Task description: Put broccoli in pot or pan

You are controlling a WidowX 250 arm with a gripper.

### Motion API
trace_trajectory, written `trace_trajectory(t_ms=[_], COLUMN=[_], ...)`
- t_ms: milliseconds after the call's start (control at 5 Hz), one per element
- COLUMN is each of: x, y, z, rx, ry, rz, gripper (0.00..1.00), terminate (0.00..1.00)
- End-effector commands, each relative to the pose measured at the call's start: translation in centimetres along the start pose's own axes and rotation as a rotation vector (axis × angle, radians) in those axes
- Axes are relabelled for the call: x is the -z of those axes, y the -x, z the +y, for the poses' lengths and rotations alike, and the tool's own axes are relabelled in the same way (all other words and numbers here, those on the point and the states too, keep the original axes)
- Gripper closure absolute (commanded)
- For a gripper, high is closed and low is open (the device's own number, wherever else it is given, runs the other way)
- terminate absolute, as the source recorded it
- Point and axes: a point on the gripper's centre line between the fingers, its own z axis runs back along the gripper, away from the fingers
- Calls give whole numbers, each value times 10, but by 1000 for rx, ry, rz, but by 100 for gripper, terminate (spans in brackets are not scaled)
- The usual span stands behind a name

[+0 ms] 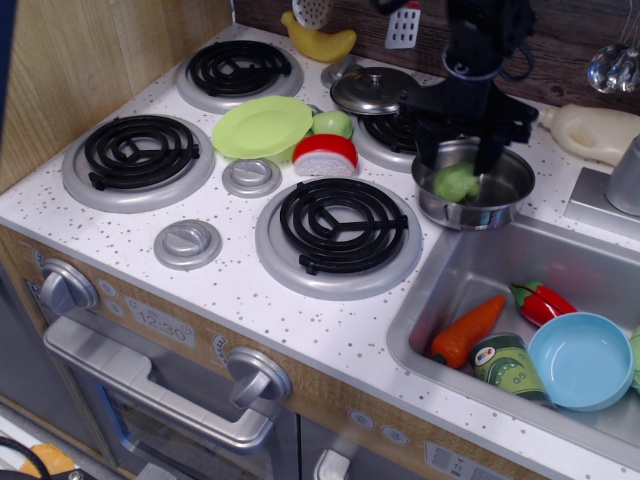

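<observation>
Shiny steel pot (497, 204) on the speckled worktop (250, 290) beside the sink (455, 280), light-green broccoli (456, 183) inside the pot by its left wall, black gripper (462, 158) right above it, fingers (490, 152) spread apart on either side of the broccoli.

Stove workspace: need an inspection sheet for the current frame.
Surface: speckled white counter with four burners.
Job's things: broccoli inside the pot, at its left side.
Clutter: green plate, green ball, lid, banana; carrot, blue bowl in the sink.
Grippers: gripper over the pot, fingers astride the broccoli; grip cannot be told.
Cables: dark loop by the arm's upper part.
Surroundings: wood panel, dark backsplash, oven front.
</observation>
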Motion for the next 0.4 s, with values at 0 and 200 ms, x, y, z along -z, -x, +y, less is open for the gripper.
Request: trace_trajectory(t_ms=[0, 200], x=[-20, -20], y=[-15, -15], z=[-6, -6], rx=[-24, -24], ry=[28, 28], rz=[-62, -62], gripper=[0, 0], terminate=[0, 100])
